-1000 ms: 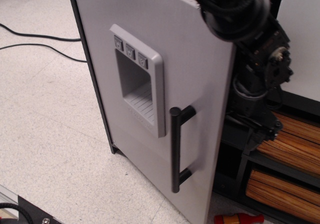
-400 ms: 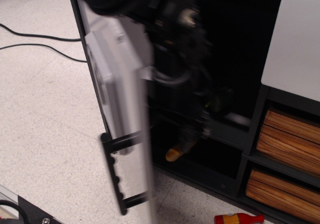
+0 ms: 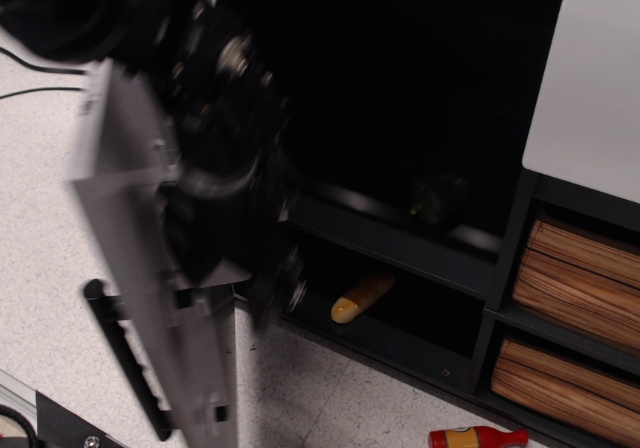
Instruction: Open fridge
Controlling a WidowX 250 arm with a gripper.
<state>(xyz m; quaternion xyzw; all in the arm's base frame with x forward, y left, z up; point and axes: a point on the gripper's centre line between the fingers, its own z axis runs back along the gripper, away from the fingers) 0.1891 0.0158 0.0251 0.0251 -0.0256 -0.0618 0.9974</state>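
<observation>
Fridge door swung wide, arm pressed behind it

Fridge [image 3: 420, 98] fills the upper middle of the view, its dark shelved interior exposed; the light grey door [image 3: 150, 268] stands at the left, seen nearly edge-on, with the black bar handle [image 3: 125, 353] on its outer face. The door looks light, stiff and free on its hinge, so that bar or the door's free edge seems the soundest place to hold. The robot arm [image 3: 215, 158], blurred, reaches down along the door's inner side. The gripper cannot be made out in the blur, so I cannot tell whether its jaws are apart or together. A dark green item [image 3: 437, 198] sits on the upper shelf and a small baguette [image 3: 362, 297] on the lower
</observation>
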